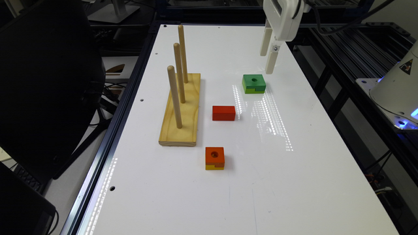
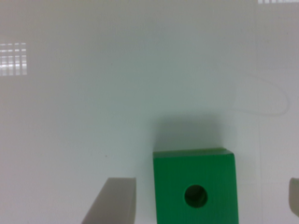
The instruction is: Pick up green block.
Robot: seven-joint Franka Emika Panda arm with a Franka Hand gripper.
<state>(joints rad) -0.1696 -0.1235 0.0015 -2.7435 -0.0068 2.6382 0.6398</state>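
- One green block (image 1: 254, 83) on my feed: dark green square top, round centre hole, lighter yellow-green lower layer with a stepped joint. It sits flat on the white table (image 1: 294, 182), toward the far end, to the exterior view's right of the peg board.
- Wrist view: green block (image 2: 195, 186) lies between the two fingertips (image 2: 114, 200), not touched by either; fingers spread apart, gripping nothing.
- One gripper (image 1: 269, 55), hanging above the table just behind the green block, slightly to the exterior view's right.
- One red block (image 1: 223, 113), plain, nearer the camera than the green one, apart from it.
- One orange-and-yellow block (image 1: 215, 158) with a hole, nearer still.
- One wooden peg board (image 1: 181, 114) with three upright pegs.
- One triangular warning sticker (image 1: 406, 67) on the robot base; no text I can read.
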